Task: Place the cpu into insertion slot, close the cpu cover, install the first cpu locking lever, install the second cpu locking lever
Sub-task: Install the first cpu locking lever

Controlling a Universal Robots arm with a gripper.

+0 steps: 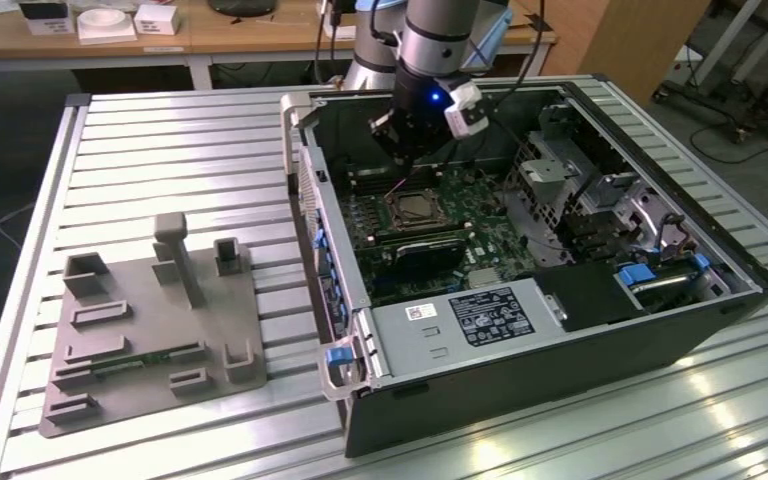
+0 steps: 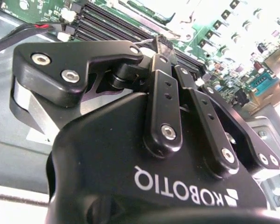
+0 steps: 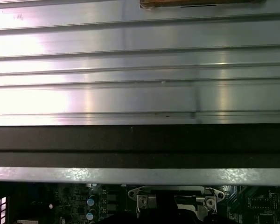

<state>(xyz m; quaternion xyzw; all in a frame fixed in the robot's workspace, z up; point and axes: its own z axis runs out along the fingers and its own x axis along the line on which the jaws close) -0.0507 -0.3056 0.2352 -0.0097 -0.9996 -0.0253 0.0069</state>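
In the exterior view an open computer case (image 1: 704, 330) lies on the table. On its green board sits the insertion slot (image 1: 394, 212), a square socket with a silvery metal surround. The cpu (image 1: 420, 207) rests inside it, silvery-grey top showing. I cannot tell whether the cpu cover is down over it. My gripper (image 1: 404, 158) hangs a little above the board, just behind the socket, and it is shut with nothing in it. In the second wrist view the gripper (image 2: 161, 44) tapers to a closed point over the board.
A grey box with a white label (image 1: 471, 315) fills the case's near end, and a metal drive cage (image 1: 578, 180) stands at the exterior view's right. Long black memory slots (image 2: 107, 28) run beside the gripper. A grey fixture plate (image 1: 157, 320) lies on the slatted table (image 1: 171, 140).
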